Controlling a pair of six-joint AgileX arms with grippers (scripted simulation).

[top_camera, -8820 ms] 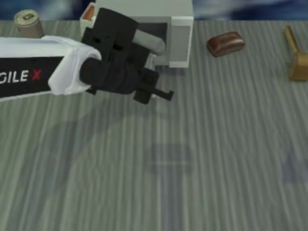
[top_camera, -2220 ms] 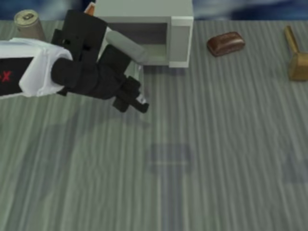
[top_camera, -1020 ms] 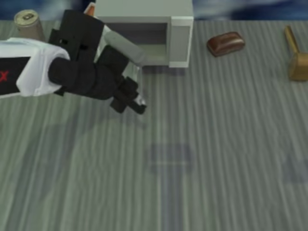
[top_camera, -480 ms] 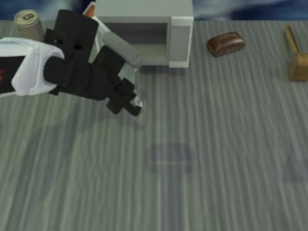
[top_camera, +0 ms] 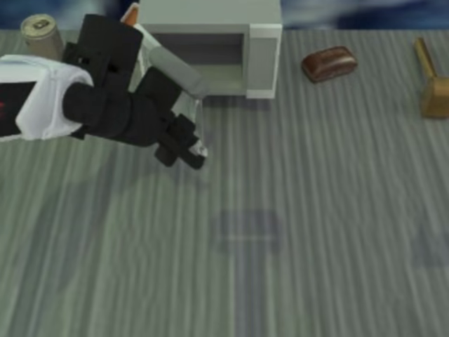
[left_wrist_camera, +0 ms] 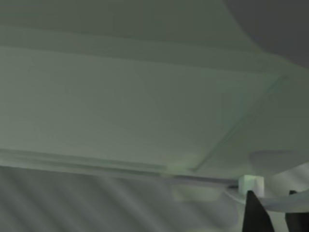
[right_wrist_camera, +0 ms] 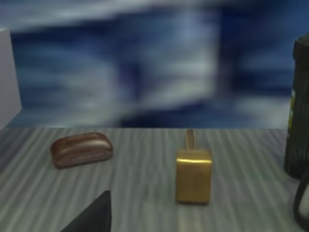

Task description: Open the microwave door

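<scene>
Top view shows the left gripper at the free edge of the microwave door, fingers pinched shut on the thin handle there, out in front of the microwave at the table's far edge, left of centre. Compared w/ approx 9 s back, when the door was barely cracked, it's now swung well out to the left on its hinge and the cavity is plainly open. Over the last sec the gripper has crept only a touch further left, so the swing looks to be slowing. Left wrist view is filled by the door's pale panel, w/ dark fingertips by the handle post. My read: task is nearly done, maybe a bit more arc left. Right arm isn't in the top view; parked near the hammer and the brown bread-like lump, its fingers can't be judged.
</scene>
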